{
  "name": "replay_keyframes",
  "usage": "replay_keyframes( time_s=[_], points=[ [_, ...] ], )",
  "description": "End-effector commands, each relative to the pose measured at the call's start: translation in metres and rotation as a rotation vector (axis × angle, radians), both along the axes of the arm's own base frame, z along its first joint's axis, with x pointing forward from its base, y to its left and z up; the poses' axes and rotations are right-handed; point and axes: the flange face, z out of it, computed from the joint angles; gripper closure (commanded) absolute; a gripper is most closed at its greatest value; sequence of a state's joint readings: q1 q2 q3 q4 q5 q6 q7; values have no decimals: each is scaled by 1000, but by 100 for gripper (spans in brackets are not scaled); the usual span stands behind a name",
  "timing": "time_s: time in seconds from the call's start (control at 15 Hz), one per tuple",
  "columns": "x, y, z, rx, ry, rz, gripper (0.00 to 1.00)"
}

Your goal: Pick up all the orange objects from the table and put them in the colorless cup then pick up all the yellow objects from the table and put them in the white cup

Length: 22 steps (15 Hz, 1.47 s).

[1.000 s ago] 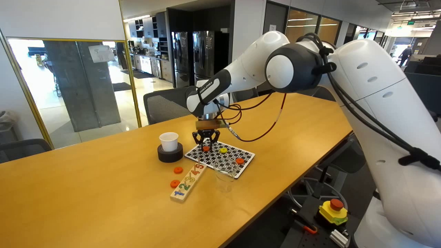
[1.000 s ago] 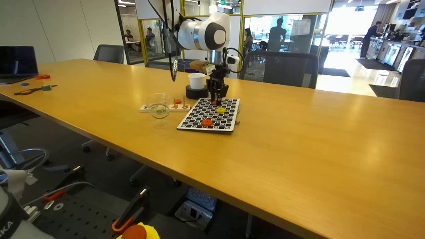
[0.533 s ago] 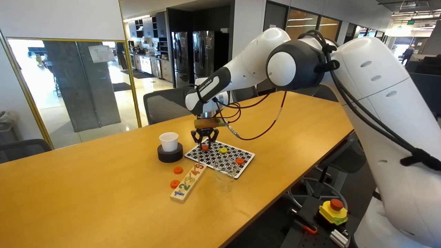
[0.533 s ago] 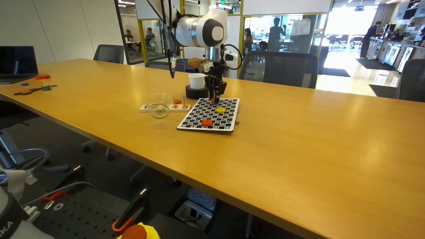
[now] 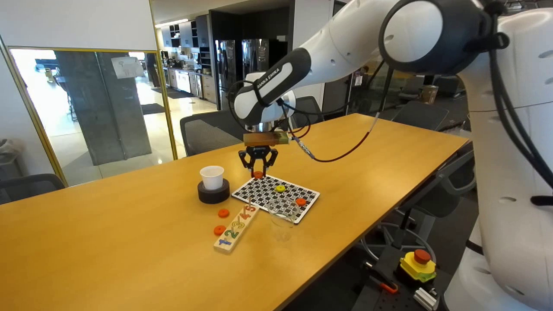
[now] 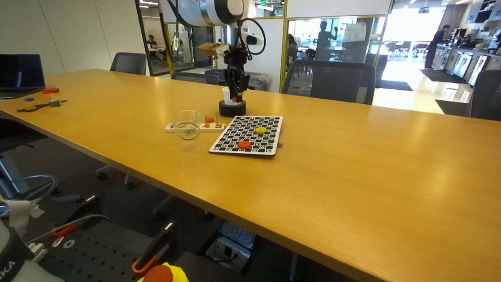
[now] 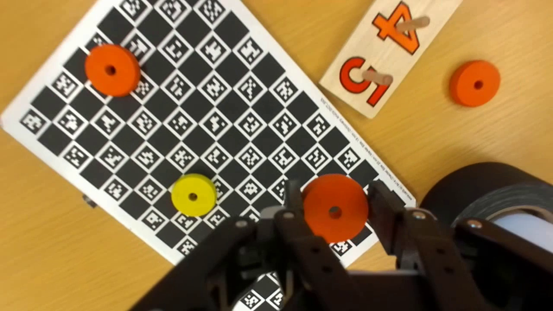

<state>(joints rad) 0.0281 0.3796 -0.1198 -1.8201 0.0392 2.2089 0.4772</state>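
Orange and round, a holed disc [image 7: 332, 194] sits pinched by its edge between the fingers [image 7: 384, 211] of a robot's gripper [image 5: 258, 174], the jaws narrowed to the disc's own width, the load held above an office table [image 5: 129, 242] and off the checkered marker board [image 6: 240, 133]. The clear cup [image 6: 187, 129], presumed next stop, stands well apart from the gripper, down the marker board's edge toward the robot's base [image 5: 460, 285], with a numbered peg board [image 7: 380, 54] beside the likely route; the coming move, by all appearances, is a carry that way and a release above the cup. With no long axis, the disc should need centering rather than turning. A further orange disc [image 7: 120, 77] and a yellow disc [image 7: 193, 185] lie on the marker board, while two loose orange discs [image 5: 223, 213] rest on bare wood beside the pegs. For yellow, the white cup [image 5: 211, 177] rises from a roll of black tape [image 5: 213, 193]. Up close, the wrist view shows the pinch and the held disc's hole, but only one loose disc and nothing of the clear cup. In an exterior view, the gripper [image 6: 236, 98] overlaps the white cup as though against it; in an exterior view, a gap shows between the gripper and the white cup [image 5: 211, 177].
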Motion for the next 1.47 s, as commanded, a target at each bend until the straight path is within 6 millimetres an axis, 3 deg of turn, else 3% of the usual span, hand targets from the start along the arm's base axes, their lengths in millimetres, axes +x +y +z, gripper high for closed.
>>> replay_keyframes(
  time_s=[0.0,0.33,0.53,1.07,1.4],
  points=[
    [-57,14,24,8,2,-4,83],
    [-108,26,18,45,52,38,83],
    [-126,34,13,60,77,69,83],
    [-145,45,14,114,88,154,83],
    [-147,48,8,147,106,189,83]
  ],
)
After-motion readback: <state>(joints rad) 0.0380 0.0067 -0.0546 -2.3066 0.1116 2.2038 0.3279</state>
